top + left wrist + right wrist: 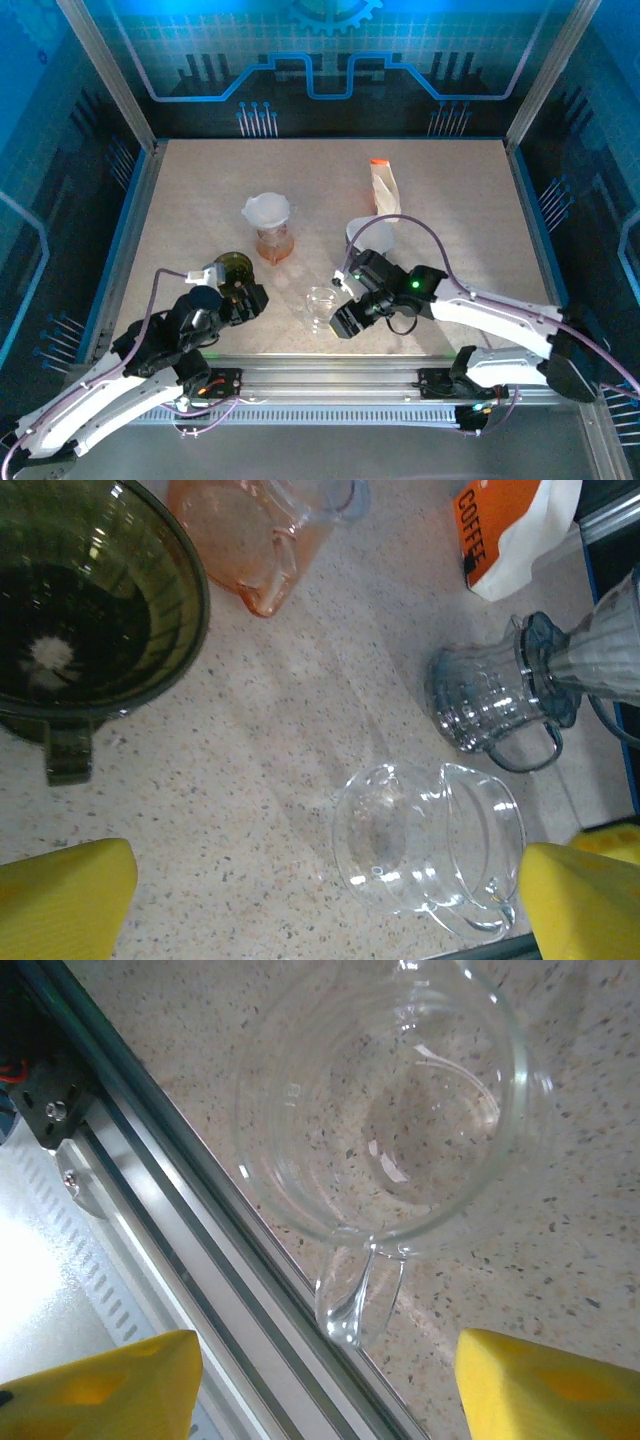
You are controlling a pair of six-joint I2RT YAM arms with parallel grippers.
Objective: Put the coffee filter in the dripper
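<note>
R fingers (100, 1390) spread near glass cup (380, 1100).

In the left wrist view, the green dripper (95, 600) was cut off by the top and left edges, the orange pitcher (260, 540) and the coffee bag (510, 540) by the top edge, and a ribbed white cone (610, 650) by the right edge. In the top view, the right arm (480, 305) hid part of a white object (372, 238), so it could not be identified. In the right wrist view, the glass cup (380, 1100) was cropped at the top edge.
</note>
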